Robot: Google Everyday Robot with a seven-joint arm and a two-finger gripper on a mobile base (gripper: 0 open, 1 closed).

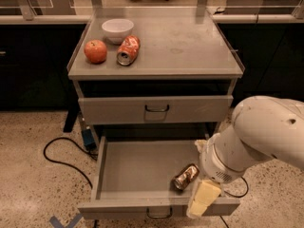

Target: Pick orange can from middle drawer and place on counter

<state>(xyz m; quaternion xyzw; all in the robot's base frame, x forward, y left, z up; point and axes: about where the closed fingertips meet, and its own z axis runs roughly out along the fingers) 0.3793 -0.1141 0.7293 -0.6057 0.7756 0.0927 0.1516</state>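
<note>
Camera view: the orange can [185, 176] lies on its side at the front right of the middle drawer [135, 167], which stands open, giving reach from above. The gripper [204, 199] hangs just beside the can, not holding it. The gripper is open. The table [190, 46] above waits.

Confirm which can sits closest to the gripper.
The dull bronze-orange can lying in the open drawer, beside the gripper; the red-and-white can is on the counter.

The blocky pale-yellow gripper [203, 199], by the drawer's [124, 206] front rim, ends a bulky smooth white arm [268, 127] with a rounded wrist.
</note>
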